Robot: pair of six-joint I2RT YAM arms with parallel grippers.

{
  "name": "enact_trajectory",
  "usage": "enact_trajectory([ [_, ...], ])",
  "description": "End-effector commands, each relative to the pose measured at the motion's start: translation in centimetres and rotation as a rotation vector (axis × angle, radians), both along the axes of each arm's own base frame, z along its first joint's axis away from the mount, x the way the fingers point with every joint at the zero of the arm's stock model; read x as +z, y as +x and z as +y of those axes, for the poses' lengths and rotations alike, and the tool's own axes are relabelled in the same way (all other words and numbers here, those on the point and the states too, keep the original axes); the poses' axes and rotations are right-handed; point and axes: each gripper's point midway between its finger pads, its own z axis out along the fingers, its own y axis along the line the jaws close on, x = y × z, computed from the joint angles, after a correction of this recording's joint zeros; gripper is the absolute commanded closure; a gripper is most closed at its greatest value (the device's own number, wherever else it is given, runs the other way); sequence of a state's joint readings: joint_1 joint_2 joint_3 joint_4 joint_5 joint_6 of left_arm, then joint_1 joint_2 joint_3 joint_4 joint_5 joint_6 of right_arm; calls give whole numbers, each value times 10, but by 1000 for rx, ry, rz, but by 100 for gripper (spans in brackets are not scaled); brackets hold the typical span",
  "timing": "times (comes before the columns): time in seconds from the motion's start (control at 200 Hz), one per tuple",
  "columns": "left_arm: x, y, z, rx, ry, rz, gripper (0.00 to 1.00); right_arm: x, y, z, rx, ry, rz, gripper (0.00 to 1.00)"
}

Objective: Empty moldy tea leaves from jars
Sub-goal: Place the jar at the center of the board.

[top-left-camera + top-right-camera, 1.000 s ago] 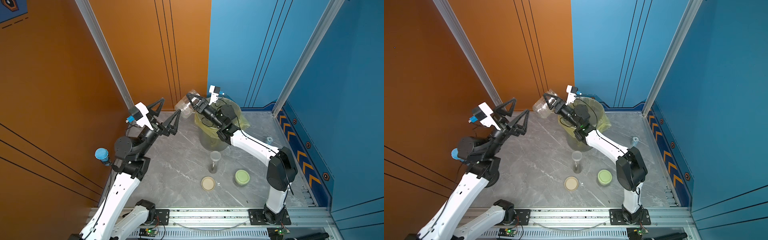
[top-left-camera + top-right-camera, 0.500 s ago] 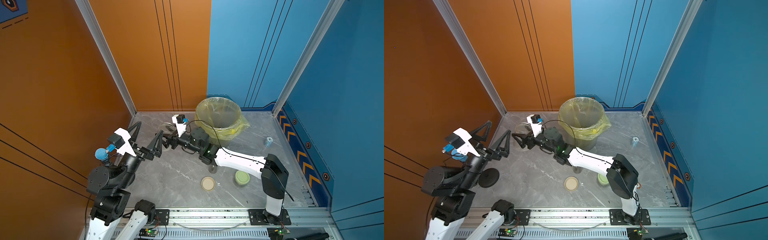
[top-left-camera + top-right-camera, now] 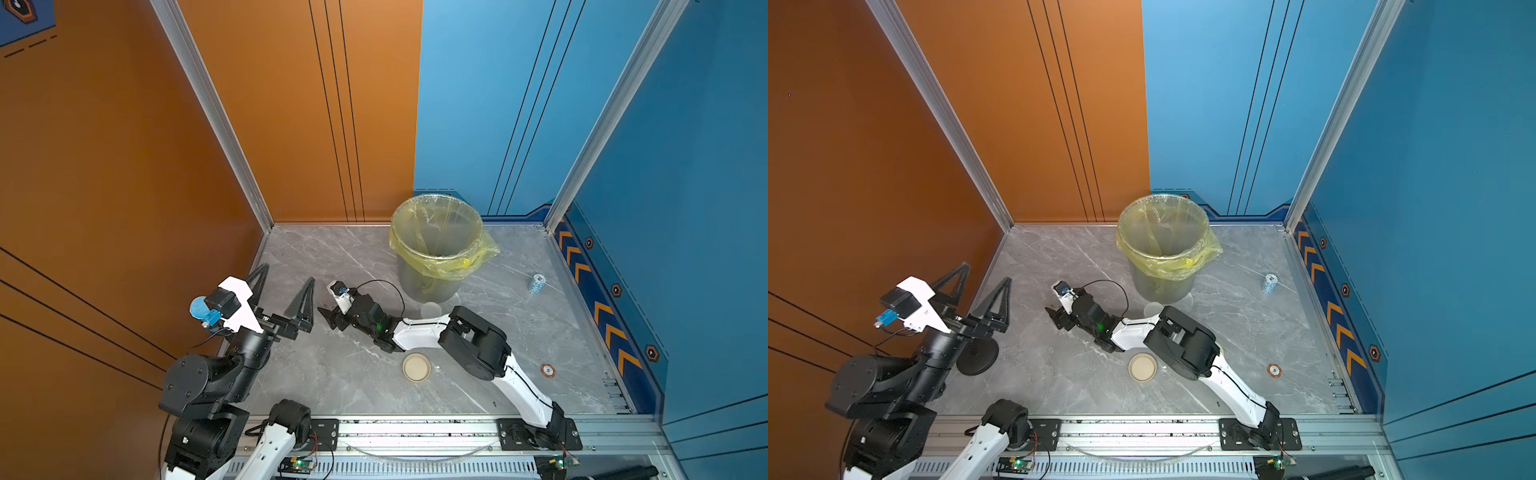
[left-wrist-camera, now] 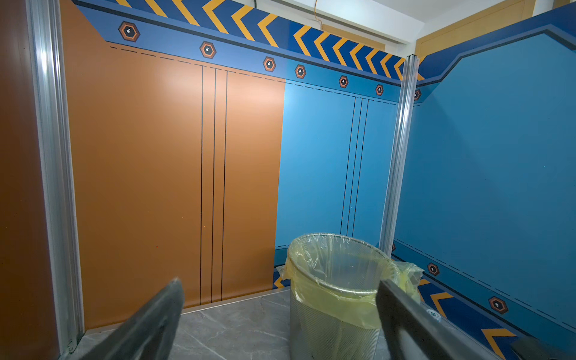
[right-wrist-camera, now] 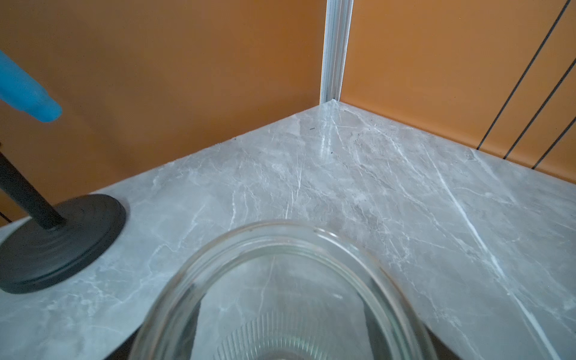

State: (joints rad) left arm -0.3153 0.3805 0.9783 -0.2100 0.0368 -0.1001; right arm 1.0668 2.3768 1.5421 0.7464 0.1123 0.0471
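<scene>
My right gripper (image 3: 328,318) (image 3: 1057,320) reaches low over the grey table, left of the bin, and is shut on the wide clear jar (image 5: 280,249). Through its open mouth in the right wrist view the jar looks empty, and my dark fingers show through the glass on both sides. Its beige lid (image 3: 416,367) (image 3: 1142,367) lies near the front. The tall narrow jar's whitish top (image 3: 431,309) (image 3: 1153,309) peeks out behind my right arm. My left gripper (image 3: 282,291) (image 3: 980,284) (image 4: 279,282) hangs open and empty, raised at the left. Tea leaves are out of view.
The grey mesh bin with a yellow bag (image 3: 436,249) (image 3: 1163,249) (image 4: 336,280) stands at the back. A black stand (image 3: 978,357) (image 5: 56,240) with a blue top (image 3: 199,307) sits at the left wall. A small blue-white cylinder (image 3: 538,284) and an orange ring (image 3: 547,370) lie to the right.
My right gripper has come down with the jar from up beside the bin to low over the table on the left. My left arm has drawn back and lower, still open.
</scene>
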Motion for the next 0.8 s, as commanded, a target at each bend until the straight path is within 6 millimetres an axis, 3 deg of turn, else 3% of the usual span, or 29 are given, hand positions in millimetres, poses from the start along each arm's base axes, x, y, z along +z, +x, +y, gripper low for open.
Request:
enact_trajectory([
  [0.0,2,-7,6,25,11,-5,2,70,9,9,-46,160,-147,64],
  [0.2,-1,-8,6,21,11,2,2,49,12,12,-69,138,-149,62],
  [0.521,-5,-5,4,19,15,9,2,42,3,15,-61,120,-175,40],
  [0.796,-4,-6,4,12,5,10,2,32,-2,12,-67,115,-159,36],
])
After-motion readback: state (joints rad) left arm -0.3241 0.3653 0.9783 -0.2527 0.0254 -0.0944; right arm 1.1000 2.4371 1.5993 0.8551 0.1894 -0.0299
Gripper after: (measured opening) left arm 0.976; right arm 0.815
